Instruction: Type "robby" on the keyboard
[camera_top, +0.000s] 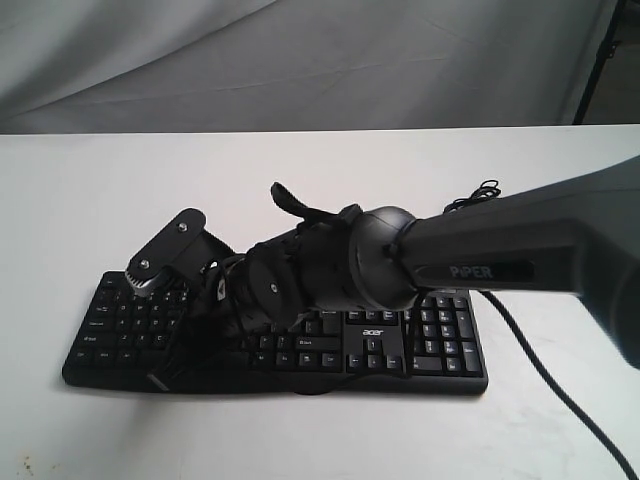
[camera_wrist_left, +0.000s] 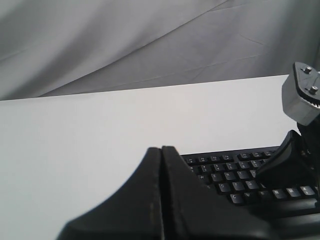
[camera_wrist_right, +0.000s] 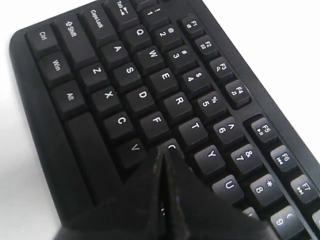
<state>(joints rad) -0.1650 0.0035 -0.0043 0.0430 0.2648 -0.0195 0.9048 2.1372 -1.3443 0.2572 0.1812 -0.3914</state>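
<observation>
Right gripper (camera_wrist_right: 162, 152): fingers pressed together, holding nothing, tip low over the keyboard (camera_wrist_right: 127, 75), which lies directly beneath it. Tip sits by G and V; R key (camera_wrist_right: 178, 101) is one row off. Risk: the blunt joined tip straddles neighbouring keys, giving a wrong or doubled letter. Left gripper (camera_wrist_left: 161, 155) also together, keyboard beyond its tip.

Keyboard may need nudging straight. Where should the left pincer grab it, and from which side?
I'd grip the keyboard by its thin left end, beside Ctrl, coming in low from the left with the left pincer opened first. It lies flat, that end is clear, and the right pincer sits over the letter keys.
</observation>
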